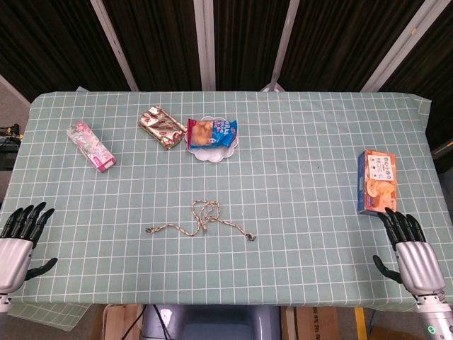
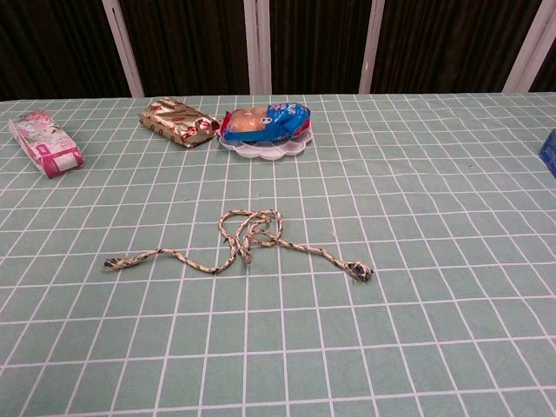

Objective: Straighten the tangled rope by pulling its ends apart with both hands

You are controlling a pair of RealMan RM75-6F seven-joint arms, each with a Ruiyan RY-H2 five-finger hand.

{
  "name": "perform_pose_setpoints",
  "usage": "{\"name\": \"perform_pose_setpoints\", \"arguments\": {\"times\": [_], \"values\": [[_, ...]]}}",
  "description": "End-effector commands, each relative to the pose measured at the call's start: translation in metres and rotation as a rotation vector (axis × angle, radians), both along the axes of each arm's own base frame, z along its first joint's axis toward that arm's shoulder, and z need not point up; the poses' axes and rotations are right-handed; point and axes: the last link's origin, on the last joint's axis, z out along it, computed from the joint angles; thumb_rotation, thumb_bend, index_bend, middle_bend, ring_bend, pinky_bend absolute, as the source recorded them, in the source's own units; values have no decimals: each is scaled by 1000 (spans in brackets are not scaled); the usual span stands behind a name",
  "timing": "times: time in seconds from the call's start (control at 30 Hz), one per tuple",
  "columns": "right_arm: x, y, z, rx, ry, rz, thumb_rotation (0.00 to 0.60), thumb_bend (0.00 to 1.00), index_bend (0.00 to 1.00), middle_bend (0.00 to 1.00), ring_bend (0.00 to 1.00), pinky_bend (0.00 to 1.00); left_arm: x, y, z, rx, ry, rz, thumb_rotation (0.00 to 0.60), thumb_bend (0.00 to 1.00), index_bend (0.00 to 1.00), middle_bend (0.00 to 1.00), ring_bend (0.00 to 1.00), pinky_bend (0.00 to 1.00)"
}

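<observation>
Head view: green grid-checked tablecloth (image 1: pixel 297 177) covers the table; dark panels with pale slats stand behind. Left hand (image 1: pixel 18 237) and right hand (image 1: pixel 410 248) hover at the near edge, fingers spread, holding nothing. Braided rope (image 1: pixel 205 219) lies looped between both hands, well apart from each.

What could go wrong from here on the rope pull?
1. The rope is thin and lies flat on the tablecloth; fingers may pinch cloth with it or miss its small ends.
2. The left hand and right hand both hover open at the table's near corners, far from the ends, so the reaches are long.
3. The loops in the middle could tighten into a knot rather than open.
</observation>
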Motion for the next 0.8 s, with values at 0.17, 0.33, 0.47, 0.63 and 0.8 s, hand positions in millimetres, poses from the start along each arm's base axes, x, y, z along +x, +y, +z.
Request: {"name": "perform_pose_setpoints", "arguments": {"times": [0.17, 0.33, 0.47, 0.63, 0.8], "values": [[1, 0, 0, -1, -7, 3, 600, 333, 0, 0, 0, 0, 0, 0, 0, 0, 0, 0, 600, 38, 46, 0, 0, 0], [8, 0, -2, 4, -31, 23, 600, 333, 0, 0, 0, 0, 0, 0, 1, 3, -1, -4, 600, 38, 46, 0, 0, 0], [22, -2, -9, 20, -82, 52, 600, 333, 0, 0, 0, 0, 0, 0, 1, 2, -4, -6, 600, 38, 46, 0, 0, 0], [51, -14, -28, 74, -189, 57, 600, 333, 39, 6, 0, 0, 0, 1, 1, 1, -2, -8, 600, 38, 46, 0, 0, 0], [87, -29, -61, 149, -225, 107, 600, 333, 179, 60, 0, 0, -1, 2, 2, 8, -6, -4, 600, 38, 46, 0, 0, 0]]}}
